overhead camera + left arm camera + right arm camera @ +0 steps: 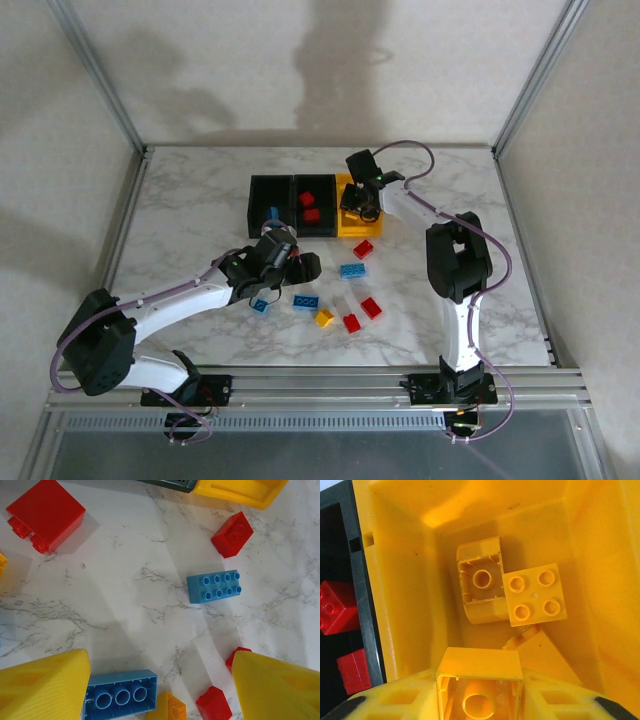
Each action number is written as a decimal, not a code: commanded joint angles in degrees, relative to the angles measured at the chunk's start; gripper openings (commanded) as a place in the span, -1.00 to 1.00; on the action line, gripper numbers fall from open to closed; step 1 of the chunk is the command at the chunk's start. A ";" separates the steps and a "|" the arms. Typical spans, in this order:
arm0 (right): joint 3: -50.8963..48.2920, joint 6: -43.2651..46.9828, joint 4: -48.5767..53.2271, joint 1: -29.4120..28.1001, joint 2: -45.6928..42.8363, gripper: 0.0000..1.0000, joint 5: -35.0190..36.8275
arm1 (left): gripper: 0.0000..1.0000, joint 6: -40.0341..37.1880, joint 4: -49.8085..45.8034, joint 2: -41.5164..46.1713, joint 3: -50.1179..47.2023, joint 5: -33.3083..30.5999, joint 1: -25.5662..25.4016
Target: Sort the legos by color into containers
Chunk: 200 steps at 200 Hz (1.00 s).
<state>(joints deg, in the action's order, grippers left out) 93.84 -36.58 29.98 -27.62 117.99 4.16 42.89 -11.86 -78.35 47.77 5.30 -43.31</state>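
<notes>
The right end effector [480, 700] hangs inside the mouth of the yellow bin [405, 580], its pads pinching a yellow lego [480, 672] whose hollow underside faces the wrist camera. The left end effector [157, 680] hovers low over the desk [125, 605] with its fingers spread wide and nothing between them. At the far middle of the desk the three containers stand joined in a row, the yellow bin on the right. Beside it is the middle black bin [312, 228], which holds two red legos [308, 199], and then the left black bin [262, 190]. In front of the row, loose bricks lie scattered, among them an eight-stud blue lego [214, 586] and a small red lego [232, 534]. On the floor of the yellow bin lie a curved yellow brick [480, 577], touching a four-stud yellow square [534, 597], and a third yellow piece [540, 652] that is partly hidden. The step in hand looks like the drop. It should go well if the pads part while the lego is well within the walls and away from the edge shared with the black bin. They should open fully before the arm lifts, so the brick does not cling to one pad, and the arm should then rise straight up, clear of the rim.
</notes>
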 commanded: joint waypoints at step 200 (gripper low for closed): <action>-18.32 4.79 -9.10 -3.31 -22.07 0.01 -4.52 | 0.42 -1.35 -6.99 0.53 2.01 -4.01 6.26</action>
<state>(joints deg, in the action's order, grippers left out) 80.51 -33.61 23.24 -29.12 101.23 1.23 43.66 -15.33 -78.35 47.92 2.28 -39.92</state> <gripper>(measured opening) 0.511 0.713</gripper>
